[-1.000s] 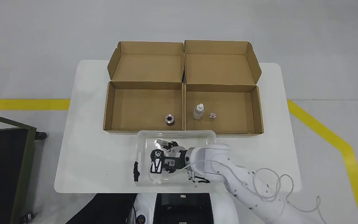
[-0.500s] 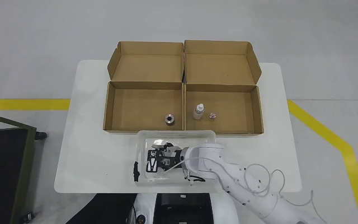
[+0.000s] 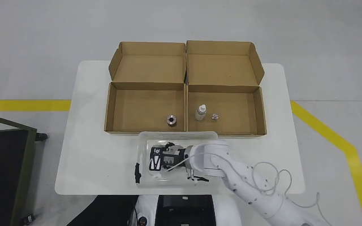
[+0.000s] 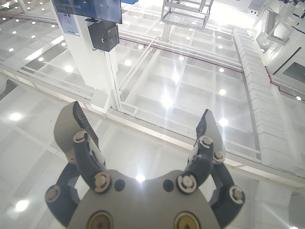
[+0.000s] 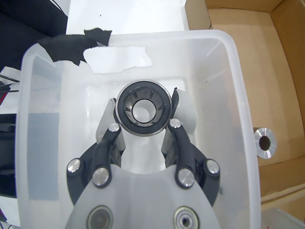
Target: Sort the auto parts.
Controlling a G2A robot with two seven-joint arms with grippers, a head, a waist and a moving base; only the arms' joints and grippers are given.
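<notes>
From above, we see the right gripper (image 3: 160, 158) down inside the clear plastic bin (image 3: 178, 133) at the white table's (image 3: 90, 158) near edge. Behind it, an open brown cardboard box (image 3: 136, 107) holds a silver metal collar (image 3: 170, 119). The left gripper (image 4: 141, 108) gapes wide and empty toward a ceiling. In the right wrist view, the right gripper's fingers clamp a black-rimmed round bearing (image 5: 144, 107) inside the bin.

Black ring (image 5: 123, 107), milky, perhaps translucent bin (image 5: 239, 91)
</notes>
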